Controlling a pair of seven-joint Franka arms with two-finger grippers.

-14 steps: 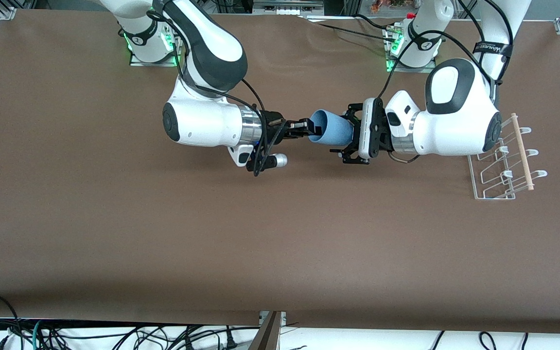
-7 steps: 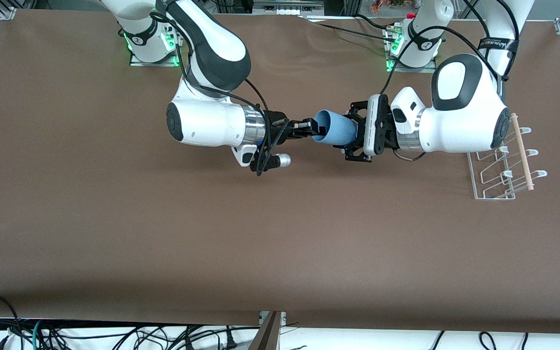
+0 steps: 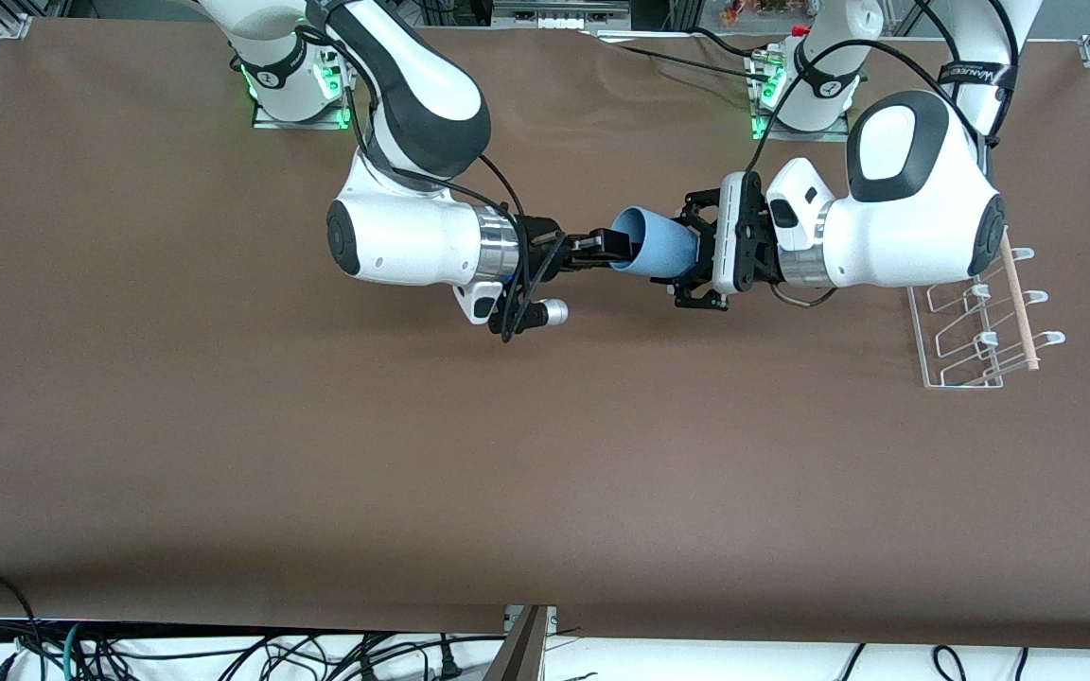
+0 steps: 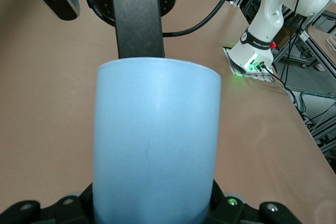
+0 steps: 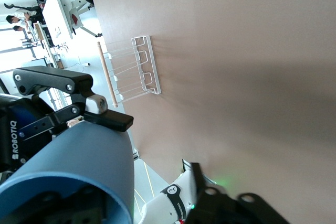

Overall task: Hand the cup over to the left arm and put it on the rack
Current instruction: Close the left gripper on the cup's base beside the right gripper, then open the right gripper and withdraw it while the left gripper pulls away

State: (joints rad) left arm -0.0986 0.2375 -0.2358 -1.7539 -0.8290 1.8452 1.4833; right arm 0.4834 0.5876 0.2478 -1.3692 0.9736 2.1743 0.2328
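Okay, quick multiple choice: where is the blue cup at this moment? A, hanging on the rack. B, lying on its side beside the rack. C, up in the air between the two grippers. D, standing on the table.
C: the cup lies sideways above the table, base in the left gripper, rim at the right gripper, apart from the rack.

Left tool [image 3: 687, 257] grips the cup [image 3: 656, 253]; right tool [image 3: 613, 248] at its rim.
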